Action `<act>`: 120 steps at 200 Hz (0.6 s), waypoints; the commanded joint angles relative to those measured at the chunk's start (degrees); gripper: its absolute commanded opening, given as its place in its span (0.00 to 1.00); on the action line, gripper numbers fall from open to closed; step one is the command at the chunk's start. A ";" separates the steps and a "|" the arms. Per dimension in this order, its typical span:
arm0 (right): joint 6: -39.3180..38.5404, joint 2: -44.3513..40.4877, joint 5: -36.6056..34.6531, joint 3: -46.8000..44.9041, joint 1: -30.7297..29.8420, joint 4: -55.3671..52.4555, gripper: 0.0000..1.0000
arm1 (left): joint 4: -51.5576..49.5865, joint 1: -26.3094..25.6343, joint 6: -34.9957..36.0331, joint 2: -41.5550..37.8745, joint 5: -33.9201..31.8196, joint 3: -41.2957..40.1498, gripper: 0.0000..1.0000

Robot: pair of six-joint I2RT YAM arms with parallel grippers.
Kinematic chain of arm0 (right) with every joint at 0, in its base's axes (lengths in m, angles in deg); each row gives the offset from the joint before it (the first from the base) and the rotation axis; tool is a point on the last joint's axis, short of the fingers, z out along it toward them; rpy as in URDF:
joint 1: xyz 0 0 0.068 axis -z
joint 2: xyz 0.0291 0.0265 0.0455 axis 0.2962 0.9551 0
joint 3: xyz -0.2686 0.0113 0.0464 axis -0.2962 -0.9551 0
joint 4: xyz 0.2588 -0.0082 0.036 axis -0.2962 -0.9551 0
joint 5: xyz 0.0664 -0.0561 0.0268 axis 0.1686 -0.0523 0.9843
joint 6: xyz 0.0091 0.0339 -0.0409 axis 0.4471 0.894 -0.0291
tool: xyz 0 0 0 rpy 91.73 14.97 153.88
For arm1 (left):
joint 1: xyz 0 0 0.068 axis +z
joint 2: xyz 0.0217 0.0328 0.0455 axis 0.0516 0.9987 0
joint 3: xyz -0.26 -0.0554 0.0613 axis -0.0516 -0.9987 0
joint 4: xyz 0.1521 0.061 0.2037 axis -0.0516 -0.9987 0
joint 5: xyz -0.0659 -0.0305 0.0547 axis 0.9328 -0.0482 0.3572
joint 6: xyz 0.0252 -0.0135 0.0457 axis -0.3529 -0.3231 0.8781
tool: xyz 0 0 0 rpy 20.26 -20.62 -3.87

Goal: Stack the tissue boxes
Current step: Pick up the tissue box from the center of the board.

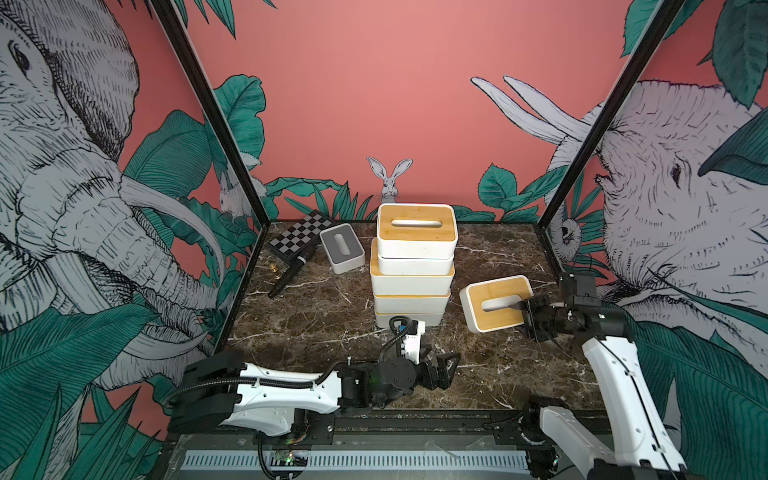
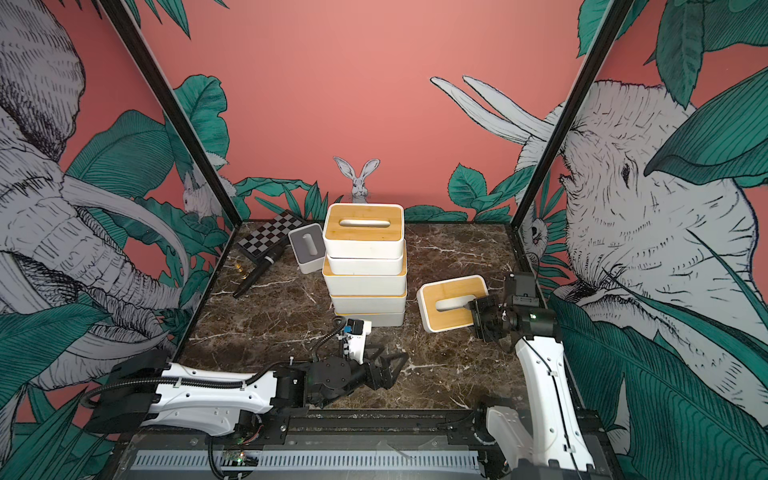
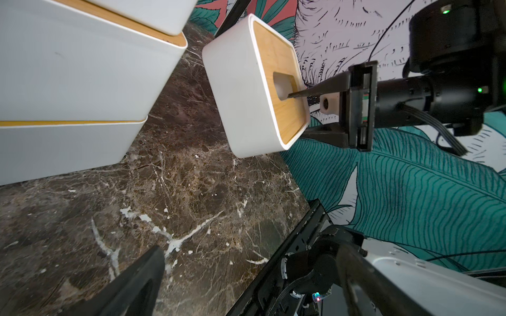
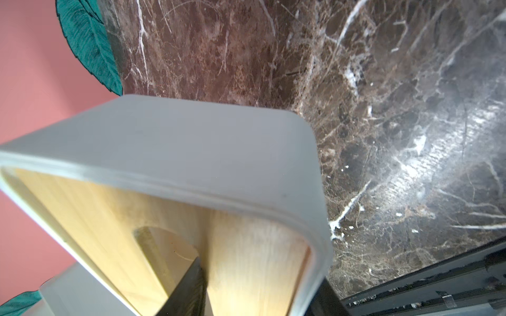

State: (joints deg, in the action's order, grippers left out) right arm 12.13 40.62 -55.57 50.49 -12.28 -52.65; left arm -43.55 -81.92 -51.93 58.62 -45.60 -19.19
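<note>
Top views: soft, even light from overhead, no hard shadows, only a faint dark patch under the stack (image 1: pixel 413 266); the marble tabletop (image 1: pixel 490 365) reads dim, and wide-angle lens bends the walls outward twd the edges. Right wrist view: bamboo-lid box (image 4: pixel 191 153) is too close, so rim & lid grain are soft/smeared, w/ a pale glare patch on the marble beyond. Left wrist view is sharp mid-frame, but a finger (image 3: pixel 131 284) of the left gripper (image 1: pixel 449 370) is an out-of-focus dark wedge at the border.
</note>
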 commanded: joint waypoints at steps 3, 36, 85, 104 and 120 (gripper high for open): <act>1.45 -5.27 3.85 -0.29 0.28 -3.96 0.33 | 10.66 -0.62 3.66 1.90 -1.26 1.86 1.00; 3.78 -11.00 5.43 0.89 0.31 -6.35 0.34 | 18.16 -0.68 6.71 7.40 -0.04 3.98 1.00; 4.24 -14.34 7.70 2.21 0.32 -8.28 0.34 | 25.16 -0.72 7.75 12.96 -1.60 6.10 0.99; 4.44 -14.78 8.28 2.46 0.28 -8.22 0.34 | 24.43 -0.71 7.44 13.49 -1.64 6.76 0.98; 4.51 -15.02 8.64 2.24 0.25 -7.97 0.34 | 26.34 -0.64 6.68 14.56 -1.28 6.69 0.94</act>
State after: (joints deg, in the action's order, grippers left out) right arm 15.84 26.44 -49.66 51.37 -12.19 -62.66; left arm -22.00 -82.25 -45.27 72.81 -46.11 -13.97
